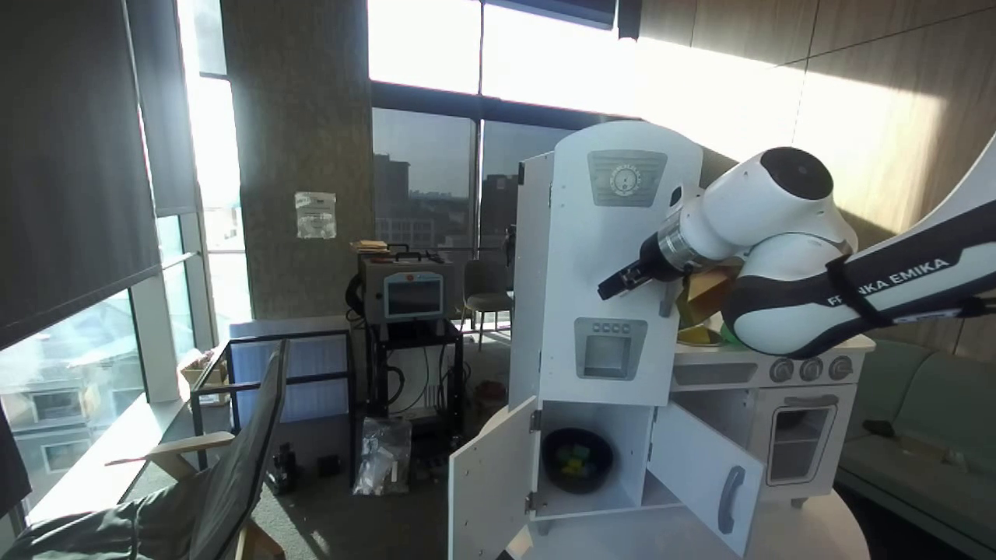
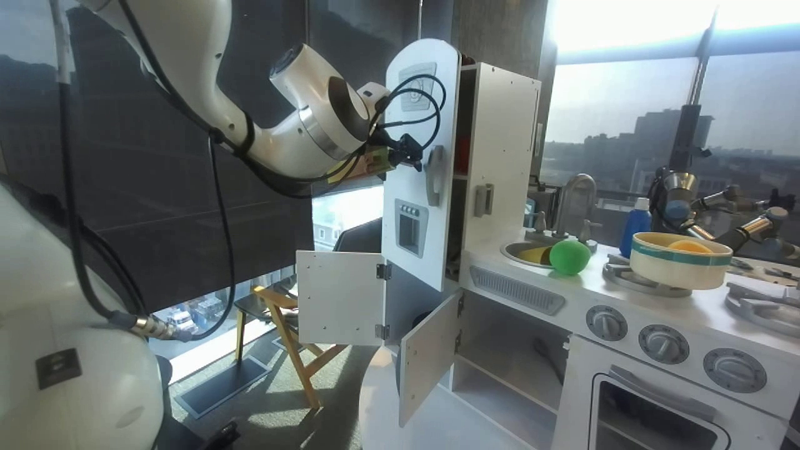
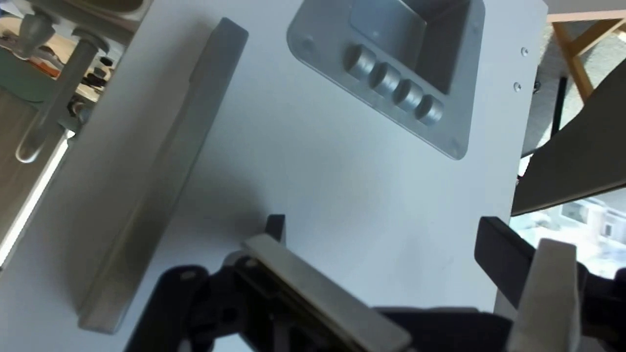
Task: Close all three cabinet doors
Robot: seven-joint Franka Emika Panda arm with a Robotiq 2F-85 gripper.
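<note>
In an exterior view, lower left door (image 1: 493,484), lower right door (image 1: 702,470) gape. In an exterior view, tall door (image 2: 407,185) ajar above. Wrist view: gripper (image 3: 382,227) wide, empty, near grey handle (image 3: 168,166). Doors probably light, stiff; push handle edge.

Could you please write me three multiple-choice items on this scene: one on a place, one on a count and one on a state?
1. Where is the black bowl?
A) In the sink
B) In the compartment below the tall cabinet door
C) On a chair

2. How many round knobs does the toy stove have on its front?
A) Two
B) Five
C) Three

3. How do the two lower cabinet doors stand?
A) Both open
B) Both shut
C) One open, one shut

1: B, since an exterior view shows it inside there.
2: C, since both exterior views show three in a row.
3: A, since both panels stand out from their frames.
</note>
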